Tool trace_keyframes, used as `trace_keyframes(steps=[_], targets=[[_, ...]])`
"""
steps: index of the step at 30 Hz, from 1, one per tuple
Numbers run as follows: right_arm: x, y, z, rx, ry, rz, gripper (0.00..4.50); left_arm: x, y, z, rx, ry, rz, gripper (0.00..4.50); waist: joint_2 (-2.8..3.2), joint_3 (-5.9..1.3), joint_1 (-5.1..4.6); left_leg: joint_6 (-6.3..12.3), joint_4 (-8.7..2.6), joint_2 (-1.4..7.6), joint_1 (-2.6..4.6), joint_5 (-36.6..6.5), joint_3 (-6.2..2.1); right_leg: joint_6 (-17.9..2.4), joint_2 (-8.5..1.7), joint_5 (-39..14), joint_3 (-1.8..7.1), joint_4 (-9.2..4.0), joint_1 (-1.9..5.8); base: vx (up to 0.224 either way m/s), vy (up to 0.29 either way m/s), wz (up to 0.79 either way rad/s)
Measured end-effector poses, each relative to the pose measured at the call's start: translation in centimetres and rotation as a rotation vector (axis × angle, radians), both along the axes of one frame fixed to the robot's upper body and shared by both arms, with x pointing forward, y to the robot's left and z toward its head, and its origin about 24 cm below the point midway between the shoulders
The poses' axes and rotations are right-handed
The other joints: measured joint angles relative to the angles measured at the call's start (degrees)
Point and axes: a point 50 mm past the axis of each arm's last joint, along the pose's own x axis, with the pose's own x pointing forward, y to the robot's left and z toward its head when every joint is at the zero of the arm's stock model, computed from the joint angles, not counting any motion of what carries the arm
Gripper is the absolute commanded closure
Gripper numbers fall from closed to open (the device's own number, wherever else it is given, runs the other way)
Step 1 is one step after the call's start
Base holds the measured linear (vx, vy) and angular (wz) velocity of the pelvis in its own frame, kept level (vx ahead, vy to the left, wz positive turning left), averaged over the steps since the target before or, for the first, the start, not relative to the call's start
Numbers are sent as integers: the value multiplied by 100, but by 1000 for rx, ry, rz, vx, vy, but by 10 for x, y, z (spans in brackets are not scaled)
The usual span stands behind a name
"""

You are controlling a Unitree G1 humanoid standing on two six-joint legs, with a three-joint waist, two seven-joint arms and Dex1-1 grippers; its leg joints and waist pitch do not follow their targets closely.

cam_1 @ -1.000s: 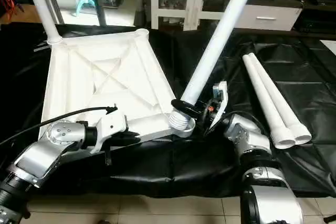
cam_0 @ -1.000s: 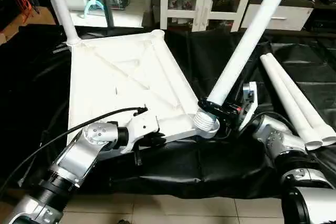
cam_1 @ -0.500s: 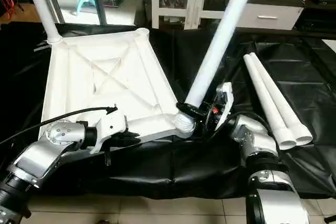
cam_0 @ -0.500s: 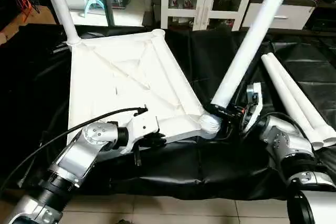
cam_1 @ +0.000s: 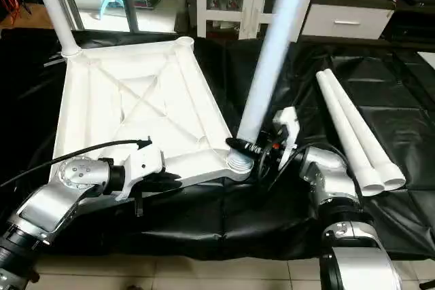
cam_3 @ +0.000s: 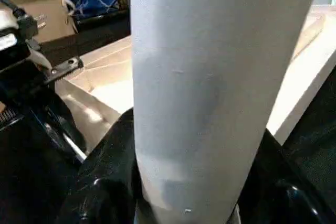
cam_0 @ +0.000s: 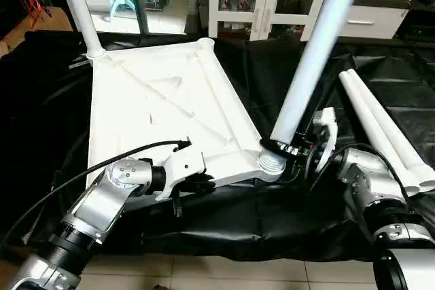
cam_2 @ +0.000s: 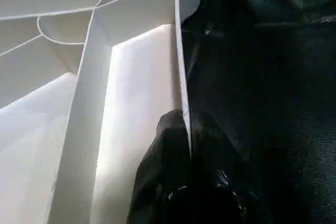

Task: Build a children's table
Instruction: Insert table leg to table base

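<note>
The left arm reaches in from the lower left of the frame, silver forearm angled up toward centre. Its left gripper [cam_0: 197, 183] is closed, its 2 black fingers [cam_2: 173, 182] pinching the thin near rim of the tabletop [cam_0: 156, 100].

The right arm comes up from the lower right, elbow bent, wrist turned inward. Its right gripper [cam_0: 289, 149] is closed around the base of a leg [cam_0: 309, 59], 1 finger on each side of the tube, just above the threaded end at the near-right socket [cam_0: 270, 165]. That leg leans up toward the top right.

The tabletop is smooth white plastic, ribbed underside up, with raised edges, diagonal ribs and round corner sockets, in the centre-left on a glossy black sheet [cam_0: 272, 215]. A second leg [cam_0: 78, 8] stands in the far-left socket. 2 loose legs [cam_0: 384, 134], smooth tapered tubes, lie side by side at the right.
</note>
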Motion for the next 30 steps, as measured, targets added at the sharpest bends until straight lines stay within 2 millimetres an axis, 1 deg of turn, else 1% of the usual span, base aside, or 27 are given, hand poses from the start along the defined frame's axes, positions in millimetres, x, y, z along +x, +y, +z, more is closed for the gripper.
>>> trace_keyframes(steps=[3,7,10,11,13,14,16,22,26,30], targets=[[0,1,-1,-8,-4,-1,262,0,0,-1,1,3,2,450,-15,-11,-1,-1,-15,0,23,1,-1,-3,0,-7,2,0,14,0,0,0],[-3,0,-6,-10,9,-12,262,-1,0,-2,2,7,2,450,-34,-33,0,-2,-21,0,33,1,-2,-2,0,-11,1,0,21,0,0,0],[-5,0,-8,-26,-30,-27,262,-1,0,-3,5,12,3,450,-48,-50,-1,-3,-27,0,49,0,-3,-1,0,-18,0,-4,36,0,0,0],[-7,1,-10,-32,-55,-31,262,-1,0,-4,8,14,5,450,-54,-61,-2,-4,-34,0,60,0,-3,-1,0,-21,-1,-8,38,0,0,0],[-10,3,-13,-70,-106,-31,262,0,1,-5,11,17,10,450,-63,-67,-15,-13,-46,-1,104,-6,0,2,0,-33,2,-9,46,0,0,0],[-12,4,-15,-94,-127,-33,262,0,1,-5,14,17,13,450,-44,-53,-20,-28,-57,-3,133,-15,-3,7,0,-42,3,-9,70,0,0,0],[-15,4,-18,-92,-138,-47,262,0,1,-6,17,20,14,450,-70,-61,-17,-39,-74,-4,160,-22,-8,12,0,-59,0,-11,93,0,0,0],[-18,5,-21,-52,-141,-79,262,-1,1,-6,17,18,11,450,-67,-64,-17,-41,-86,-7,158,-23,-14,10,1,-64,-3,-12,91,0,0,0],[-17,2,-24,48,-63,-135,262,0,1,-6,17,18,11,450,-51,-59,-33,-42,-88,-7,157,-24,-15,10,1,-64,-3,-15,90,0,0,0],[-17,0,-26,75,0,-135,262,-1,1,-6,16,19,7,450,-41,-61,-22,-42,-112,-9,158,-24,-15,9,1,-64,-8,-31,90,0,0,0]])
